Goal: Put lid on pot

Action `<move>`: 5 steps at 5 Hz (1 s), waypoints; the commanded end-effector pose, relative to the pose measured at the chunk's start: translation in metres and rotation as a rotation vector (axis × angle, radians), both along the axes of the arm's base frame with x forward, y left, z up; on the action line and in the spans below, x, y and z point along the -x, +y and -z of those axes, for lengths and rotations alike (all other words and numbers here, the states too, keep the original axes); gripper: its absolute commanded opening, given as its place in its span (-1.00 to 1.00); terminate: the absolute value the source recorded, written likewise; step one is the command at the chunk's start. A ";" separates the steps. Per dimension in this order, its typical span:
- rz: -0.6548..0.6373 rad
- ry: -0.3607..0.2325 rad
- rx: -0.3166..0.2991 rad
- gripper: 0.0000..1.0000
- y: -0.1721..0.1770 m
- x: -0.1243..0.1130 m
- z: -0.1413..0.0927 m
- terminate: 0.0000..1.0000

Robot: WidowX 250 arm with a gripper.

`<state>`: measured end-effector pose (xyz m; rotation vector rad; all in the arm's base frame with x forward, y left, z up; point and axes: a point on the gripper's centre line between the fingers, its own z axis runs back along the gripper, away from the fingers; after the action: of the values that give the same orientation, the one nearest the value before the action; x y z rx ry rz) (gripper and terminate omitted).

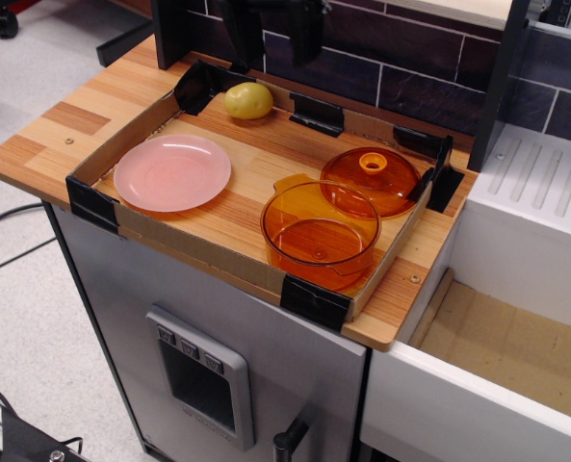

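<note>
The orange translucent pot (319,236) stands open near the front right corner of the cardboard tray (229,219). The orange lid (370,179), with its ring knob up, lies just behind the pot at the tray's right side and touches or overlaps the pot's rim. My gripper (276,58) hangs at the top of the view, above the tray's back wall and just right of the yellow fruit. Its two dark fingers (247,38) stand apart with nothing between them. It is well behind and left of the lid.
A pale pink plate (172,171) lies at the tray's left. A yellow round fruit (248,100) sits at the back. A dark brick wall (391,58) rises behind. A white sink unit (535,192) stands to the right.
</note>
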<state>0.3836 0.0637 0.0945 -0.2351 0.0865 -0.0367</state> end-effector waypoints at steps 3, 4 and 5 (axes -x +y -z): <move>-0.046 -0.212 -0.078 1.00 -0.065 -0.012 -0.005 -1.00; -0.059 -0.214 -0.090 1.00 -0.067 -0.019 0.004 -1.00; -0.045 -0.209 -0.103 1.00 -0.077 -0.013 0.018 -1.00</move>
<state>0.3883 -0.0126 0.0539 -0.1311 -0.0631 -0.0098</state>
